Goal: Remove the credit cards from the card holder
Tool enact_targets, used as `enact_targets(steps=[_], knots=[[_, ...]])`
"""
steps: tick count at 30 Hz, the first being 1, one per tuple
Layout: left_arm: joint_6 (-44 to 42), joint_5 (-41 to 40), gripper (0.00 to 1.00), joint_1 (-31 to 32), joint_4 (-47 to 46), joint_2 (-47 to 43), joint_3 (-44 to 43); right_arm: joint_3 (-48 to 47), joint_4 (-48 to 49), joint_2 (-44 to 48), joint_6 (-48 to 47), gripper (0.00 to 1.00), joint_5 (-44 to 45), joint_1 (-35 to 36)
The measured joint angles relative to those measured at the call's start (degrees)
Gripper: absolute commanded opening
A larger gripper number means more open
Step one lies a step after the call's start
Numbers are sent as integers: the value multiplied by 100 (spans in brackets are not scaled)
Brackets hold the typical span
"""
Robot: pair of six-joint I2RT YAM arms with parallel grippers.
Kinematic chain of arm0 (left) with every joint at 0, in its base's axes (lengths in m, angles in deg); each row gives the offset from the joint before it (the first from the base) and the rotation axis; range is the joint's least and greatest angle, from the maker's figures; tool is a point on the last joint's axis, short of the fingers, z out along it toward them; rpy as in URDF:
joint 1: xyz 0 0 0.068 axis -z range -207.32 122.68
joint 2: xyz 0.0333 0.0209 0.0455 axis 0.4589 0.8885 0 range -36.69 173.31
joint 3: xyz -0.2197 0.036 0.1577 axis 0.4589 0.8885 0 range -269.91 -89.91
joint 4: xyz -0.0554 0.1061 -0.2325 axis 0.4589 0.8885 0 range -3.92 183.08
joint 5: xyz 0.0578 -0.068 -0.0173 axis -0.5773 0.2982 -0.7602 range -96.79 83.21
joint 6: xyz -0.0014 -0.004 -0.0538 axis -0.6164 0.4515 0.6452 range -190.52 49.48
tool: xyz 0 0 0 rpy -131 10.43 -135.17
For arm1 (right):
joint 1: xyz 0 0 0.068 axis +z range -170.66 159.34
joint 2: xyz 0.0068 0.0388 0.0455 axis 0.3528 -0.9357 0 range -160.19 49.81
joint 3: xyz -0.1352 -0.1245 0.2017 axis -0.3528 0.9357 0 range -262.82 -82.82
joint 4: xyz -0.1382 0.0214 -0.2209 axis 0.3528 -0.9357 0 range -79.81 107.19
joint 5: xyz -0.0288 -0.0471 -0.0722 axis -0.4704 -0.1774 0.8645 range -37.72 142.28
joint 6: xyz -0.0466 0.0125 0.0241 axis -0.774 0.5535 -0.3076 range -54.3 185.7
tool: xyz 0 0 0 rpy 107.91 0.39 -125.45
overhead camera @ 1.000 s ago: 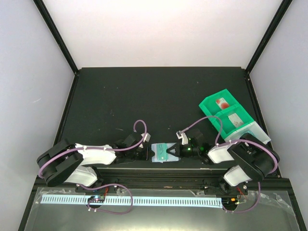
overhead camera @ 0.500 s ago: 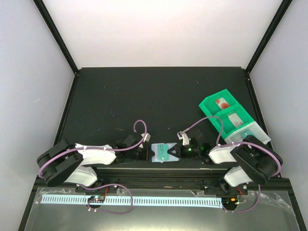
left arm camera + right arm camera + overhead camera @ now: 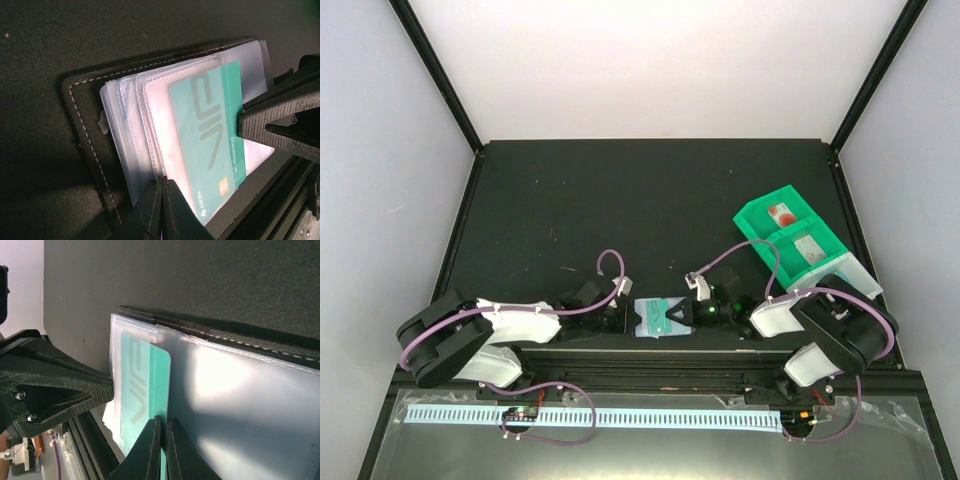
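The black card holder (image 3: 646, 318) lies open at the table's near edge, between both grippers. In the left wrist view its black cover (image 3: 85, 125) holds several clear sleeves (image 3: 130, 130), and a teal credit card (image 3: 210, 140) marked VIP sticks partly out of the front sleeve. My left gripper (image 3: 163, 200) is shut on the sleeves' near edge, and it also shows in the top view (image 3: 626, 318). My right gripper (image 3: 163, 440) is shut on the edge of the teal card (image 3: 142, 385), and it also shows in the top view (image 3: 686, 316). The card holder's cover (image 3: 165, 325) lies flat.
A green compartment tray (image 3: 757, 221) stands at the right, holding a card with a red mark (image 3: 781, 213) and a pale grey card (image 3: 810, 248). The table's front rail (image 3: 650, 352) runs just below the card holder.
My right arm's elbow has shifted slightly. The card holder, the teal card and my left arm stay about where they were.
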Motion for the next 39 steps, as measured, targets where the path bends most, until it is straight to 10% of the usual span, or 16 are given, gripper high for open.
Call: enact_targets(steps=[28,39], knots=[[295,-57,6,2,-299,-2,140,330,-1451,2020,-308,1,494,-708],[350,-332,36,9,275,-527,188,249,-2129,3010,-302,1,568,-713]])
